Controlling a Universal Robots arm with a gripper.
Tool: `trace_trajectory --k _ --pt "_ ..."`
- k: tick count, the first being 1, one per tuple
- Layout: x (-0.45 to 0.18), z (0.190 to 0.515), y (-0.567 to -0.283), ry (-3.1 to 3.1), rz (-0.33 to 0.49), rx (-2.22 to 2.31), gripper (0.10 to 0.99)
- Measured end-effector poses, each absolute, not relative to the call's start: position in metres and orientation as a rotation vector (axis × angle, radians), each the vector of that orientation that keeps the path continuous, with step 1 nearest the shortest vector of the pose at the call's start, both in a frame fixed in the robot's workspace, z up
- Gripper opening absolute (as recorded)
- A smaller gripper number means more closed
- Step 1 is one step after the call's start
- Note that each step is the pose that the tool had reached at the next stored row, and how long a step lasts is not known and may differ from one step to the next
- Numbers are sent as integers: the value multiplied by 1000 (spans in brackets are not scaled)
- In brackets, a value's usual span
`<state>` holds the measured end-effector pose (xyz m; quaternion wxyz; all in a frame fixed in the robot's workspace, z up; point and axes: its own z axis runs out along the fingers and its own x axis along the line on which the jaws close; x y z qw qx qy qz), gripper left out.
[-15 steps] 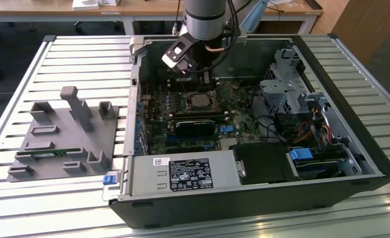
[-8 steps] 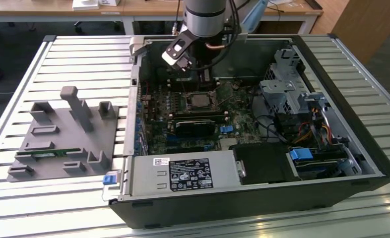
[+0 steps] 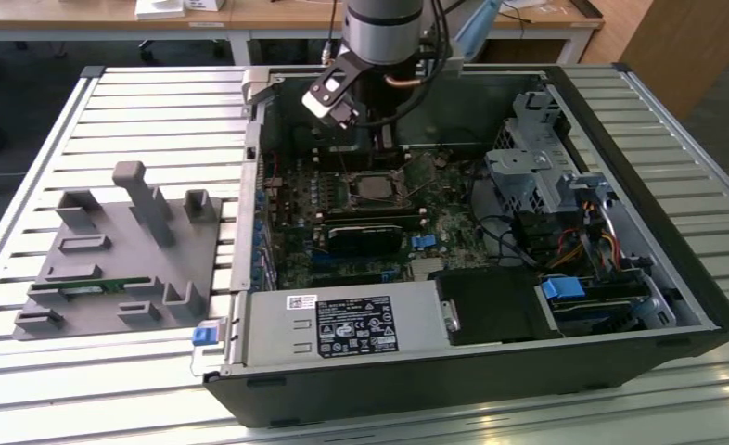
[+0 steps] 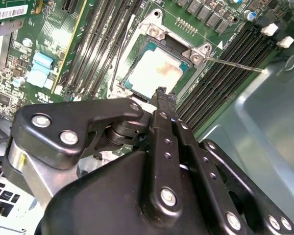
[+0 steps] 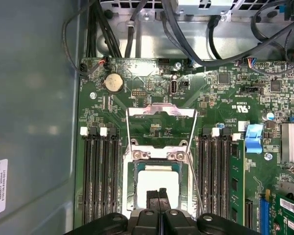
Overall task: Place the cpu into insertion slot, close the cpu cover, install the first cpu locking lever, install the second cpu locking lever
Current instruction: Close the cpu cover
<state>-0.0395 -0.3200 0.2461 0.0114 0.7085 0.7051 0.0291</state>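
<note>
Pale slatted metal counter (image 3: 130, 102) carrying an open black computer case (image 3: 661, 278) that lies on its side, with a grey moulded parts tray (image 3: 105, 269) well apart on the exterior view's left. A robot arm (image 3: 387, 28) reaches down into the case above the green motherboard (image 5: 220, 100). Long black memory slots (image 5: 100, 176) flank the insertion slot (image 5: 131, 186) on both sides. The cpu cover (image 5: 160, 112), a thin silver frame, looks swung open from its hinge, with the board showing through its window. The cpu (image 4: 154, 73) sits flat in the insertion slot, its dull silver top facing up. The pincer (image 4: 161, 93) has its black fingers pressed together with nothing between them, its tip at one edge of the chip; whether it touches cannot be told. A thin wire lever (image 4: 235, 64) juts from a socket corner across the memory slots.
</note>
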Motion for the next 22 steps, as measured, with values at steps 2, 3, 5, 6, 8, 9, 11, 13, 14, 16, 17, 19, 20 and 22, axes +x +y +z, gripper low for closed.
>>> trace_trajectory --k 2,3,5,6,8,9,11,13,14,16,17,19,20,22 --pt "-40 247 -320 2199 91 2210 106" --pt "-40 248 -320 2199 91 2210 106" --pt "-40 249 -320 2199 91 2210 106" --pt "-40 250 -320 2199 91 2210 106" --pt "-40 251 -320 2199 91 2210 106" --pt "-39 251 -320 2199 91 2210 106" --pt "-39 251 -320 2199 91 2210 106" --pt "-37 251 -320 2199 91 2210 106" --pt "-36 251 -320 2199 91 2210 106" --pt "-32 251 -320 2199 91 2210 106" --pt "-32 251 -320 2199 91 2210 106" --pt "-32 253 -320 2199 91 2210 106" --pt "-31 255 -320 2199 91 2210 106" --pt "-31 259 -320 2199 91 2210 106"
